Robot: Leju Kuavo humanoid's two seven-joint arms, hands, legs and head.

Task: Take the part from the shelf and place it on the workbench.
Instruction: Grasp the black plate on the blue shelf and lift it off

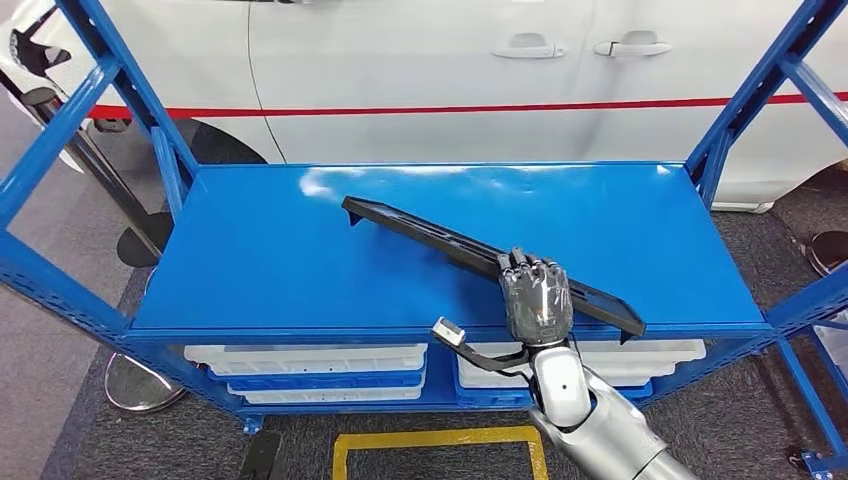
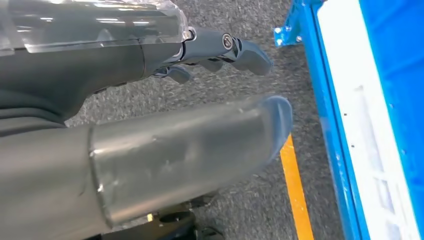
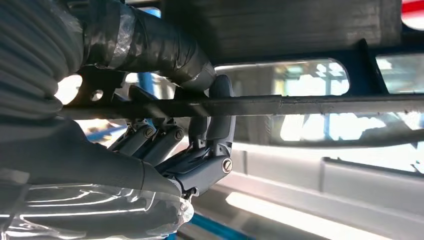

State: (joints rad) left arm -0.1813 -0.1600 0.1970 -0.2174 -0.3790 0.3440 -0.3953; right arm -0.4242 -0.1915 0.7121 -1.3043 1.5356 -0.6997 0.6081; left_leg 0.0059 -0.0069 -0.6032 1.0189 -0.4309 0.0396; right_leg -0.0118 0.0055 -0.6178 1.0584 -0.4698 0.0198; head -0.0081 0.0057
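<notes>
**Long black part gripped near its right end, above the shelf top**

Head view: the part (image 1: 480, 258), a long, flat black strip, is held slantwise above the blue shelf (image 1: 300, 260), far-left end to near-right end, which reaches the near edge. The right hand (image 1: 536, 295) is on it close to that near-right end, fingers over the top. Looks stiff and light, probably plastic. Held this far off-centre, the long free end will likely droop or swing; a grip nearer the middle would balance better. The blue uprights (image 1: 745, 100) flank the shelf, a white car (image 1: 450, 70) stands behind, white bins (image 1: 310, 365) sit below. The posts are what the long end could catch.

Left wrist view: the left hand (image 2: 150, 115) hangs over grey carpet, holding nothing, fingers (image 2: 245, 50) loosely apart, beside a yellow floor line (image 2: 297, 190).

Right wrist view: fingers (image 3: 210, 150) and thumb wrap a thin edge of the part (image 3: 310, 105), pinching it.
</notes>
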